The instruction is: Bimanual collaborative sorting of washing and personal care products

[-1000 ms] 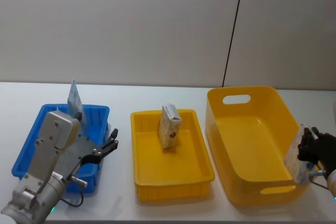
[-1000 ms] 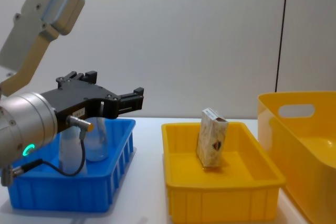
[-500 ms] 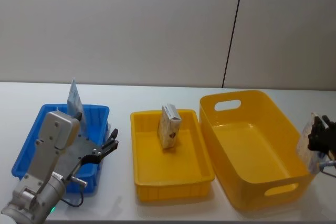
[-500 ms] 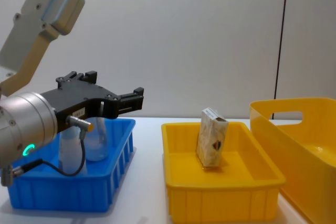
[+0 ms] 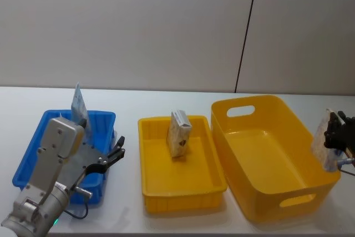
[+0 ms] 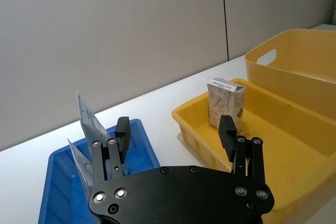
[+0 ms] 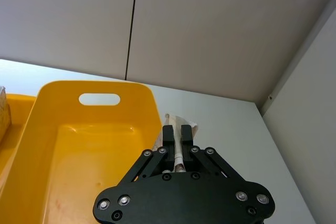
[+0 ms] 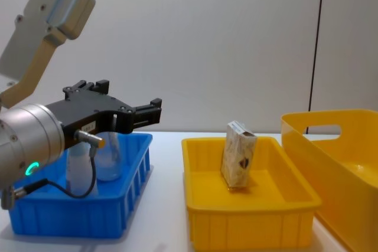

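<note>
In the head view, the right claw [image 5: 336, 135] is clenching a pale packet [image 5: 321, 149] at the far right. The packet is hanging roughly upright just outside the right rim of the big yellow bin [image 5: 244, 101]. The bin's hollow is lying to that claw's left, so I'd judge a short sideways carry is what matters next, and this arm is plainly the nearer one. The left claw [image 5: 120, 146] is hovering released by the right wall of the blue bin [image 5: 33, 148], where more packets [image 5: 79, 102] are standing. A carton [image 5: 179, 132] is standing on end in the yellow tray [image 5: 183, 192] between the bins, all sitting on the bench [image 5: 16, 104]. The left wrist view is showing that claw's fingers spread wide with nothing between them. The right wrist view is showing the fingers pinched on the packet near one end, beside the bin's rim. The chest view is showing the left claw gaping over the blue bin
</note>
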